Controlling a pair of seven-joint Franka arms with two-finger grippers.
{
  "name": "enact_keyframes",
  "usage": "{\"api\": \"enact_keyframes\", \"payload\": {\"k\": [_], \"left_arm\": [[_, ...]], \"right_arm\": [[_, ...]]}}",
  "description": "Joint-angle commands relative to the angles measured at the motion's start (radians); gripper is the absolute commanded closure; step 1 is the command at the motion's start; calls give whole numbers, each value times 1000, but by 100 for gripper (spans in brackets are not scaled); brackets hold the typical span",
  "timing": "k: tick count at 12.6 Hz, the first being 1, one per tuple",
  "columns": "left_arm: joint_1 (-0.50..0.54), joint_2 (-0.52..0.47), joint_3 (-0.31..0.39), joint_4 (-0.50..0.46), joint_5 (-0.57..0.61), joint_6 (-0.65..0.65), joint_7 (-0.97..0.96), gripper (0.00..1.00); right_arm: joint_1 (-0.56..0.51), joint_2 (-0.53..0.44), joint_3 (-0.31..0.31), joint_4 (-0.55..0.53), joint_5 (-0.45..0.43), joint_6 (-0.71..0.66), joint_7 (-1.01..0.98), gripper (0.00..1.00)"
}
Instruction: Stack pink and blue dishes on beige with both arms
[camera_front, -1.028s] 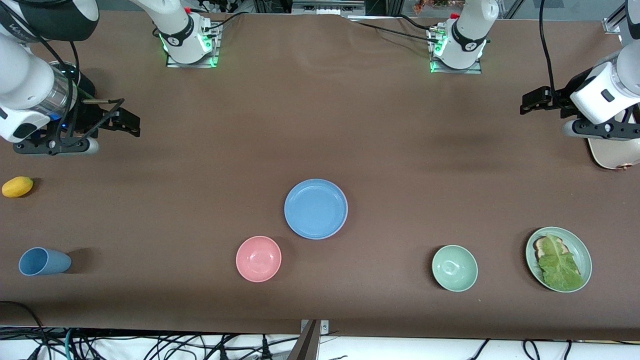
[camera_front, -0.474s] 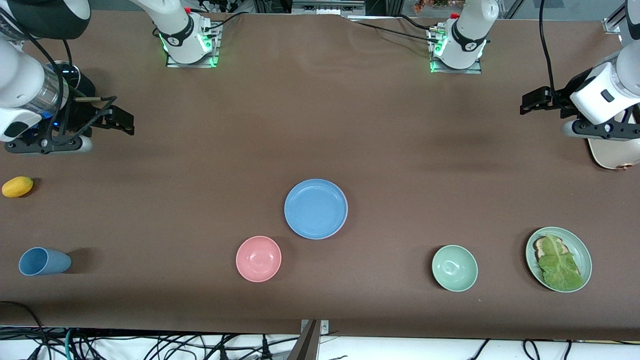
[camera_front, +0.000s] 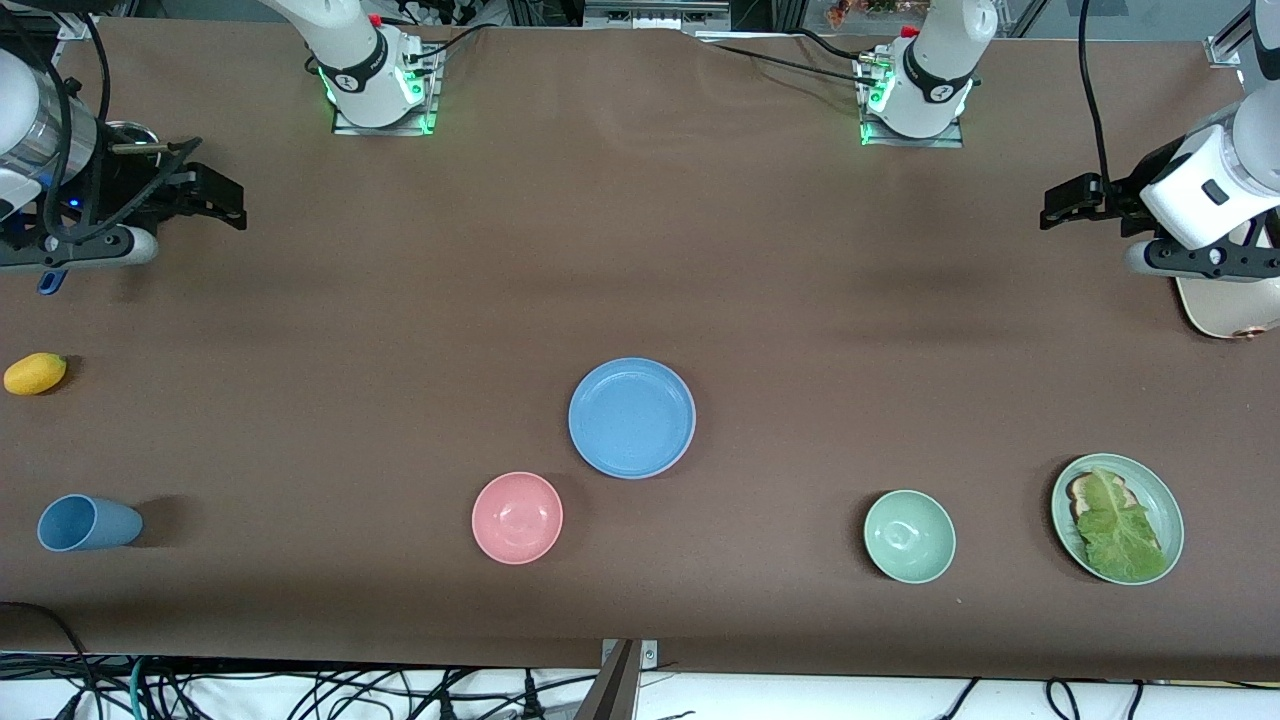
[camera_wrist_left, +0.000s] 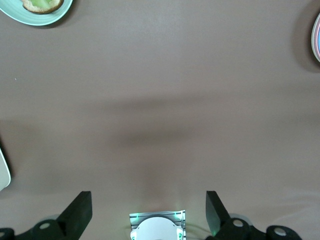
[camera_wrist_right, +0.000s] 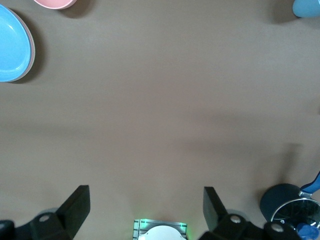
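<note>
The blue plate (camera_front: 631, 417) lies at the table's middle, on top of a stack. A thin pale rim shows under its edge in the right wrist view (camera_wrist_right: 32, 47), and a pinkish rim shows in the left wrist view (camera_wrist_left: 316, 37). The pink and beige plates are otherwise hidden beneath it. My right gripper (camera_front: 222, 192) hangs open and empty over the right arm's end of the table, its fingers wide apart (camera_wrist_right: 145, 200). My left gripper (camera_front: 1062, 200) waits open and empty over the left arm's end (camera_wrist_left: 149, 202).
A pink bowl (camera_front: 517, 517) sits nearer the camera beside the stack. A blue cup (camera_front: 88, 522) and a yellow fruit (camera_front: 35, 373) lie toward the right arm's end, a dark pot (camera_wrist_right: 292, 207) under that arm. A green bowl (camera_front: 909, 536), a green plate with bread and lettuce (camera_front: 1170, 505) and a cream toaster (camera_front: 1225, 305) stand toward the left arm's end.
My right arm has drawn back toward its own end of the table and away from the front camera. The left arm and the plates have not moved.
</note>
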Motion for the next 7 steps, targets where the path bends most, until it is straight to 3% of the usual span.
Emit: {"api": "enact_keyframes", "payload": {"k": [1,7], "left_arm": [[9,-2,-3,-6,-7,1,10,0],[9,-2,-3,-6,-5,1,10,0]], "right_arm": [[-24,18,3,10,6,18,-21,0],[-21,27,6,6,14,47,-19,0]]}}
